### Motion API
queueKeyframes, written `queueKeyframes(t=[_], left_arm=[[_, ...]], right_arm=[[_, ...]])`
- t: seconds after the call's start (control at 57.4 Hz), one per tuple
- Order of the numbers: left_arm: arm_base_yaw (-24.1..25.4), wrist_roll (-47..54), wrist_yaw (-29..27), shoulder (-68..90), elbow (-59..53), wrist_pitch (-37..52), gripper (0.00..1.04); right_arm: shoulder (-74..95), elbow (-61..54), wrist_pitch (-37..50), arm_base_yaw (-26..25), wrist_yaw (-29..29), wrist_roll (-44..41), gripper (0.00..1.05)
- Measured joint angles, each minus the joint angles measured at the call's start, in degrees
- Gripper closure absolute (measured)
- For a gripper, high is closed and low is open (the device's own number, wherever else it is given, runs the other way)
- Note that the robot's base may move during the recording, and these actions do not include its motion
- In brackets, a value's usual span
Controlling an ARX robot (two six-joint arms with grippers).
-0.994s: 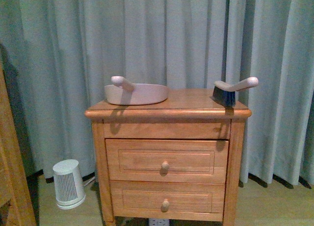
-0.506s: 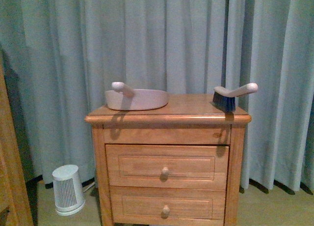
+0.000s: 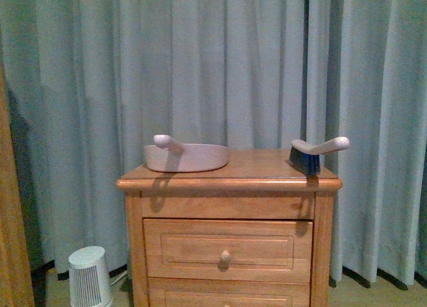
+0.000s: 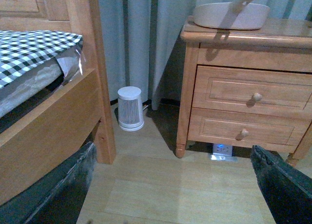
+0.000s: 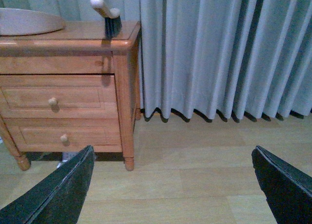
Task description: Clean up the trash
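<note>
No trash is seen in any view, so its direction from the wide-spread, empty left gripper and right gripper cannot be told.

We record left gripper fingers matte black, wedge-shaped, edges rough and pale-scuffed, right gripper fingers likewise dark, tapered.
</note>
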Motion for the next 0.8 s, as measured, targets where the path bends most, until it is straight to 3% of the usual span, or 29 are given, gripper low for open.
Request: queueKeyframes(t=[0.802], left_arm=[[0.0, 0.0, 0.0, 0.0, 0.0, 0.0, 0.08]], right_arm=[[0.0, 0.0, 0.0, 0.0, 0.0, 0.0, 0.07]])
